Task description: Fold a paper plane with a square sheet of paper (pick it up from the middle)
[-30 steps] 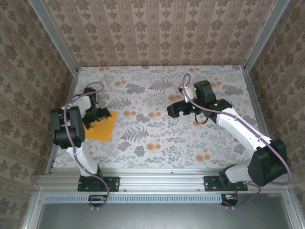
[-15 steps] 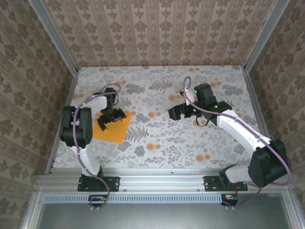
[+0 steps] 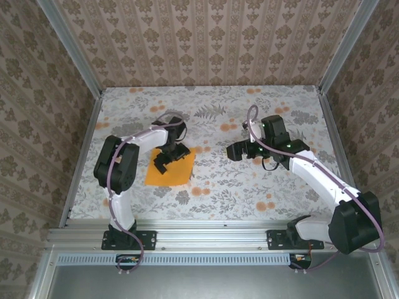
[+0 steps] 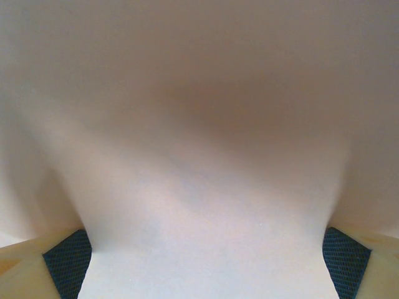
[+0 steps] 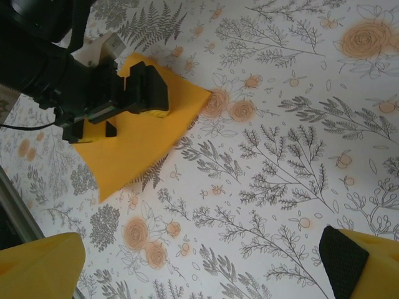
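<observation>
Sheet [image 3: 176, 176], plain orange, on floral tabletop [image 3: 212, 187], left pincer [image 3: 169, 159] spread over it

Bright, even light falls from overhead on the white flower-printed tabletop [image 3: 249, 187], leaving only faint, soft-edged shadows. The left wrist view is a pale, washed-out blur with a brownish smudge; the left gripper [image 4: 206, 274] keeps texture in its dark mesh pads [image 4: 67, 261]. The right wrist view is crisp on the thin bright orange square sheet of paper [image 5: 137, 156], while the right gripper [image 5: 206, 265] has soft, unfocused yellow fingertips [image 5: 37, 268].
</observation>
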Controlling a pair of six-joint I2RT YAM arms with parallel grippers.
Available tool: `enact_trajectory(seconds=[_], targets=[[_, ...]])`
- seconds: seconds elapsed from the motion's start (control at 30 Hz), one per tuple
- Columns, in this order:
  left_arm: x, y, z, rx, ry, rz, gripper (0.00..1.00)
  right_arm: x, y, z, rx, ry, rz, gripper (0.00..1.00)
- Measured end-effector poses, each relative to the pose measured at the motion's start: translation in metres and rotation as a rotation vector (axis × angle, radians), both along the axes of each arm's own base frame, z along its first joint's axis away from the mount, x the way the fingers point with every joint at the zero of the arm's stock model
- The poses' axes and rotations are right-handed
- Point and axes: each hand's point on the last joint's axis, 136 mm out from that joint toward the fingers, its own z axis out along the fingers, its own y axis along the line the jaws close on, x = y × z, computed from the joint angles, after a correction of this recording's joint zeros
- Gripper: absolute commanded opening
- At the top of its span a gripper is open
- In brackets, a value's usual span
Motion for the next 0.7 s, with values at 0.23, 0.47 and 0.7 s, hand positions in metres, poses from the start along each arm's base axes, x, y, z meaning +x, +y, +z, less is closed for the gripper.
enact_trajectory(seconds=[0.23,0.47,0.7], targets=[[0.000,-0.045,0.003,-0.028,0.006,0.029,1.00,-0.006,-0.010,-0.011,0.037,0.048,-0.017,1.00],[0.009,-0.077,0.024,-0.065,-0.033,0.039,1.00,-0.012,-0.015,-0.006,0.061,0.038,-0.021,1.00],[0.000,-0.099,0.022,-0.065,-0.027,0.013,1.00,-0.018,-0.015,-0.002,0.071,0.032,-0.017,1.00]])
